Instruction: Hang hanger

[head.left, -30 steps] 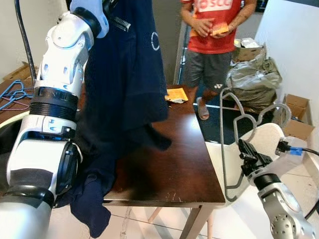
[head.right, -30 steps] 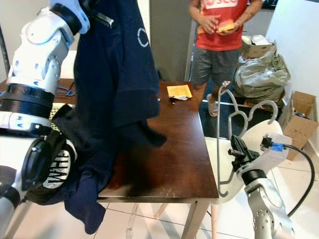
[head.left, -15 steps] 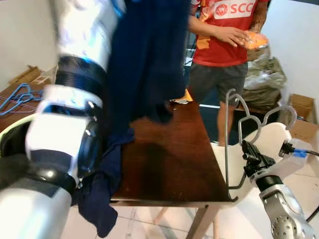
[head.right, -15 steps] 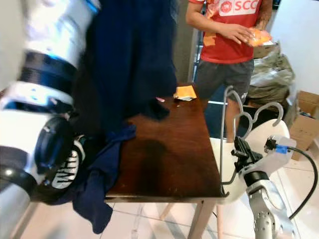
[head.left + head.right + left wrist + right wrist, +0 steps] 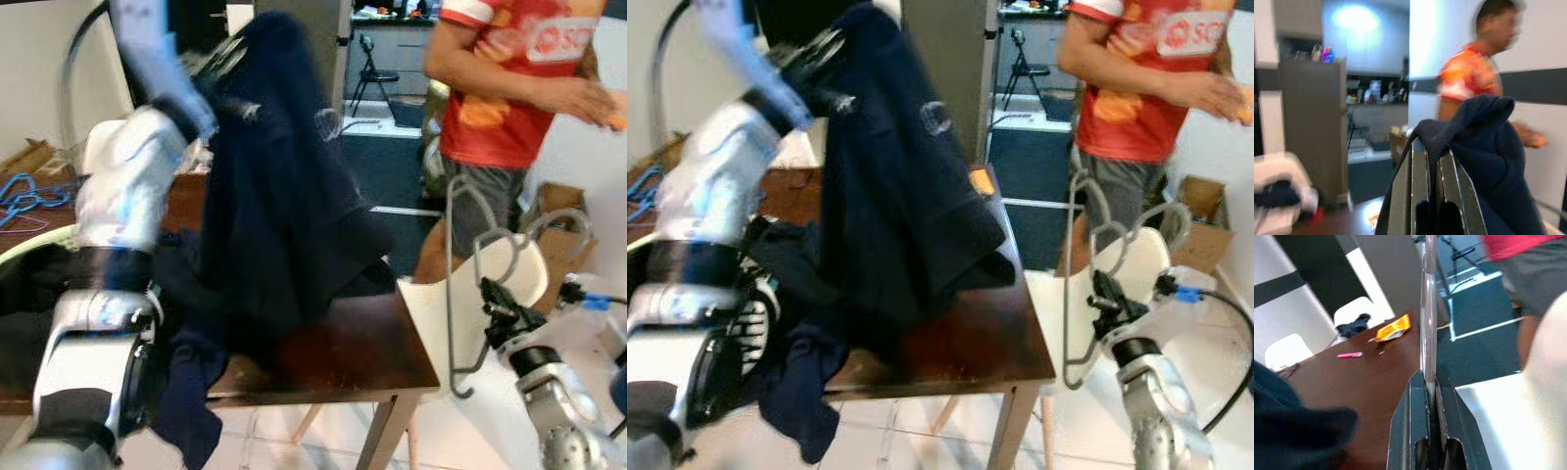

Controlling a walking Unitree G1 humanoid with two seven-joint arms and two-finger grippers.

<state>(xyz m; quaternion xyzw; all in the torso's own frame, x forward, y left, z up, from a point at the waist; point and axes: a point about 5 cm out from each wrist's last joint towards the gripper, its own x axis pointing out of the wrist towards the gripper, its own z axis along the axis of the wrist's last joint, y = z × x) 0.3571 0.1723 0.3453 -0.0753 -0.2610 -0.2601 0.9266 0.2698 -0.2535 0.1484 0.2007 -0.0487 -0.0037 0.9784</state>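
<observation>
The dark wooden worktop spans the lower middle of the scene, with a white chair just beside its right edge. A person in a red shirt and grey shorts stands behind the chair, at the upper right.

The left arm is raised high at the upper left, and its left pincer has its 2 black fingers pressed together on a fold of a dark navy garment. The cloth hangs from the pincer in a long drape, and its lower part lies on the worktop and spills over the near left edge toward the floor. In the left wrist view the navy fabric bunches over the fingertips.

The right arm reaches up from the lower right, in front of the chair. Its right pincer pinches a grey wire hanger, held upright beside the worktop's right edge, with the curved parts at the top and a long straight wire running down past the pincer to a bend near the worktop corner. In the right wrist view the wire rises straight out from between the 2 closed fingers.

A tangle of blue hangers lies at the far left. A small orange packet and a pink pen rest on the worktop's far part.
</observation>
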